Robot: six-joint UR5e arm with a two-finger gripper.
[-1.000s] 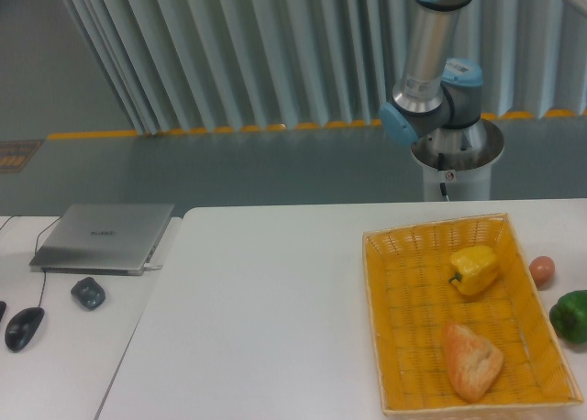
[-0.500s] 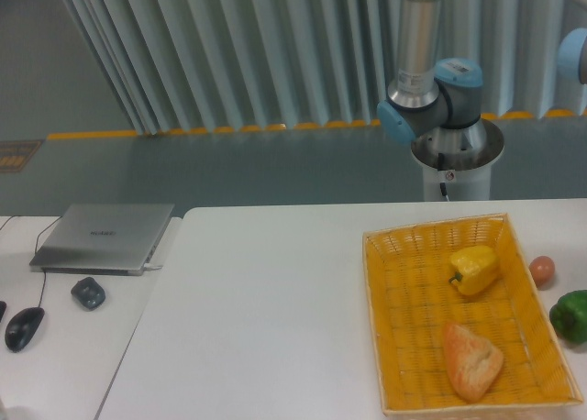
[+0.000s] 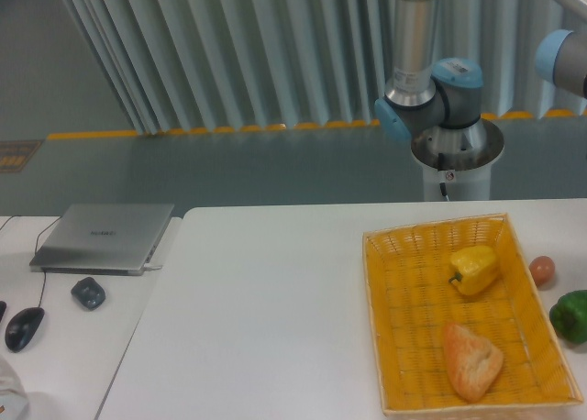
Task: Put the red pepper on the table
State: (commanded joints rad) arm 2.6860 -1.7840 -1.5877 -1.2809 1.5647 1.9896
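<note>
A small reddish rounded thing [image 3: 542,270], apparently a brown egg, lies on the white table [image 3: 266,310] just right of the yellow basket's far right corner. It is not hidden by the basket rim. Only the arm's base and lower joints [image 3: 431,99] show, behind the table's far edge. Another joint [image 3: 561,60] enters at the right edge. The gripper is out of view.
The yellow woven basket [image 3: 385,347] at the right holds a yellow pepper [image 3: 474,269] and a bread piece [image 3: 472,360]. A green pepper [image 3: 571,315] lies right of the basket. A laptop [image 3: 103,237] and two mice [image 3: 88,292] lie on the left desk.
The arm's upright link has swung to vertical, and a joint has come into view at the right edge. The things on the table have not moved.
</note>
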